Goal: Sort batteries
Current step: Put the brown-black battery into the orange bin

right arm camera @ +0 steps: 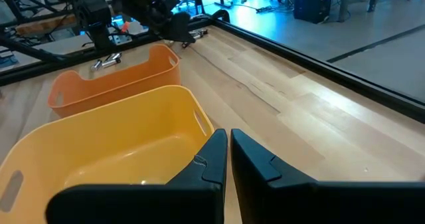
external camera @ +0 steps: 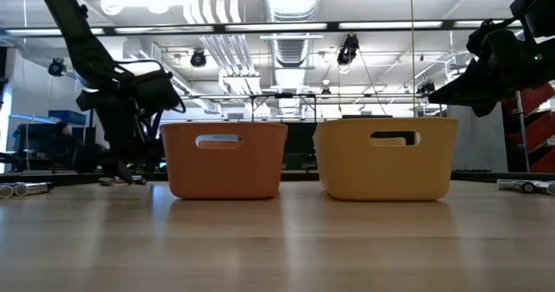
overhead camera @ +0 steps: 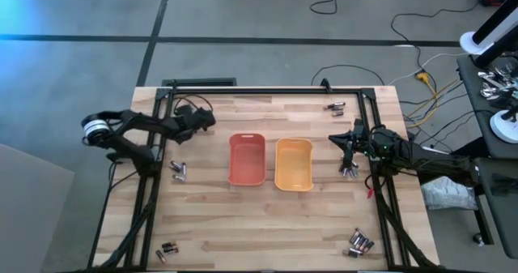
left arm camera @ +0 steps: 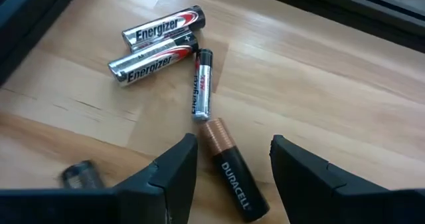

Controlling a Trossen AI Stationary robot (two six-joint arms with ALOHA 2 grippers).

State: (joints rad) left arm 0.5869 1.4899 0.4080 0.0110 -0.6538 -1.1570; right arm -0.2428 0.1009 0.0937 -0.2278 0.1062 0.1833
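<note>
Several batteries (left arm camera: pixel 159 44) lie loose on the wooden table: silvery ones and a dark one with a copper end (left arm camera: pixel 232 177). My left gripper (left arm camera: pixel 232 147) hangs open just above this cluster (overhead camera: pixel 178 170), pointing down, its fingers on either side of the dark battery without touching it. My right gripper (right arm camera: pixel 229 141) is shut, raised above the table (external camera: pixel 486 62) just right of the yellow tray (overhead camera: pixel 294 164), with nothing visible between its fingers. A few batteries (overhead camera: pixel 350 172) lie below it.
The orange tray (overhead camera: pixel 247 159) and the yellow tray stand side by side at the table's middle. More batteries lie at the far right (overhead camera: pixel 336 107), the near right (overhead camera: pixel 360 242) and the near left (overhead camera: pixel 166 249). Black frame rails (overhead camera: pixel 267 91) run along the sides and far edge.
</note>
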